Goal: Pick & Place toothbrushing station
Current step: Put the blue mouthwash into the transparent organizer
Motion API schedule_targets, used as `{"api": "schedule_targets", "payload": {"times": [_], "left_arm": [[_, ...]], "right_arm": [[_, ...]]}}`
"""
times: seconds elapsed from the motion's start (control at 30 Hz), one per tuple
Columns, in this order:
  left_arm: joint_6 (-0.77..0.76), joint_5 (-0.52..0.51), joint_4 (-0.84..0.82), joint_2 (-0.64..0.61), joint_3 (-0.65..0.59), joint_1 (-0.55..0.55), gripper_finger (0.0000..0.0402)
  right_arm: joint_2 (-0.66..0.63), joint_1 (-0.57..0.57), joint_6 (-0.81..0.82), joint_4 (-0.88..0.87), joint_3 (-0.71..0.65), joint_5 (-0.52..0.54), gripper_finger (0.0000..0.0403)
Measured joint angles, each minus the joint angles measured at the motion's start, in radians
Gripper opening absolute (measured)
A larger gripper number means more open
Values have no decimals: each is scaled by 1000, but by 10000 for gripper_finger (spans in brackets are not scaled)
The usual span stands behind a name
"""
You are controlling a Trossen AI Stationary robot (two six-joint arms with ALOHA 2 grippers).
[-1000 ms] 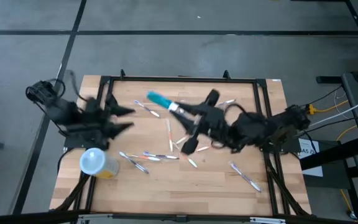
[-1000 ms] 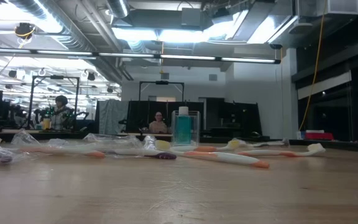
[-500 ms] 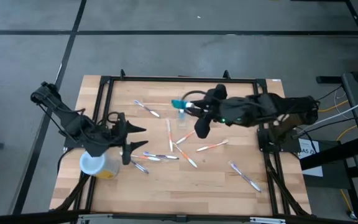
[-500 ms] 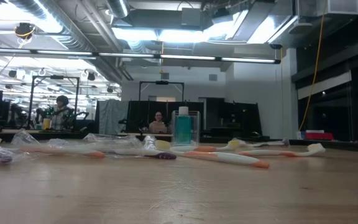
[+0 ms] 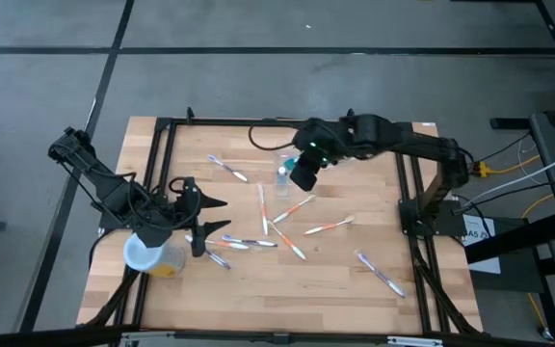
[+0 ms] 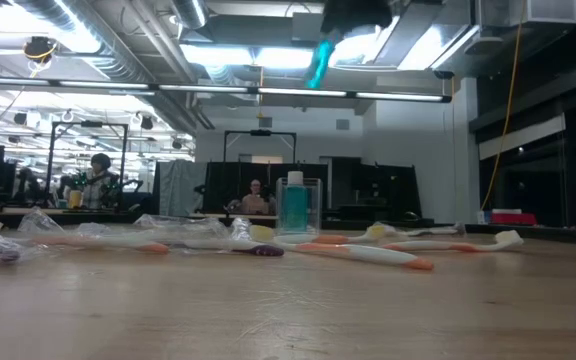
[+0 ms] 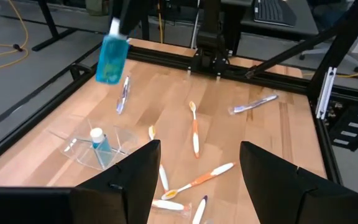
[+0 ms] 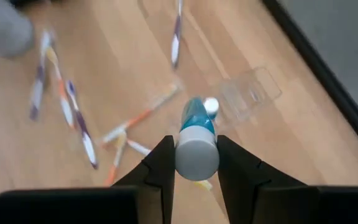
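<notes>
Toothbrushing station stands upright on the wooden table, near the back edge and about in the middle. It is a small clear cup with see-through walls, and a little blue bottle with a white top sits inside it. Far on the left, near the front corner, stands a yellow tub with a pale round lid. My left gripper hangs just beside that tub, on the side toward the middle of the table. Its jaws are spread wide, and they point across the table toward the clear cup. Next come the toothbrushes, lying flat and loose on the wood. A few with purple and blue on them lie in a bunch right by my left gripper. One purple toothbrush lies alone farther back. Some orange and white ones are scattered in the middle, in front of the clear cup, and none of them touches it. One more brush lies by itself toward the front right. My right gripper is up in the air, right above the clear cup and just to its right side. Its jaws are closed narrow around a teal tube, and they hold it near its white cap. The tube is high off the table and does not touch the cup below it. My right arm reaches in from the right side along the back of the table.
</notes>
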Motion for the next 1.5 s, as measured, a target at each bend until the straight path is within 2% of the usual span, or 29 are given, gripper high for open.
{"api": "schedule_targets", "payload": {"times": [0.17, 0.33, 0.57, 0.8, 1.03, 1.23, 1.5], "left_arm": [[-2, 6, 0, 0, 0, -9, 216], [-13, 11, -3, 17, 0, -29, 216], [-74, 11, -2, 60, 0, -46, 216], [-139, 6, 0, 107, 0, -43, 216], [-209, -41, 2, 124, 0, -43, 216], [-218, -80, 3, 124, 0, -42, 216], [-192, -68, 9, 124, 0, -16, 216]], "right_arm": [[60, -66, -120, -26, 0, -74, 93], [101, -108, -356, -84, 0, -98, 93], [134, -160, -576, -79, 0, -183, 93], [205, -180, -747, -73, 0, -188, 93], [227, -220, -830, -28, 0, -131, 93], [228, -232, -833, 8, 0, -173, 93], [248, -235, -816, 6, 0, -173, 93]]}}
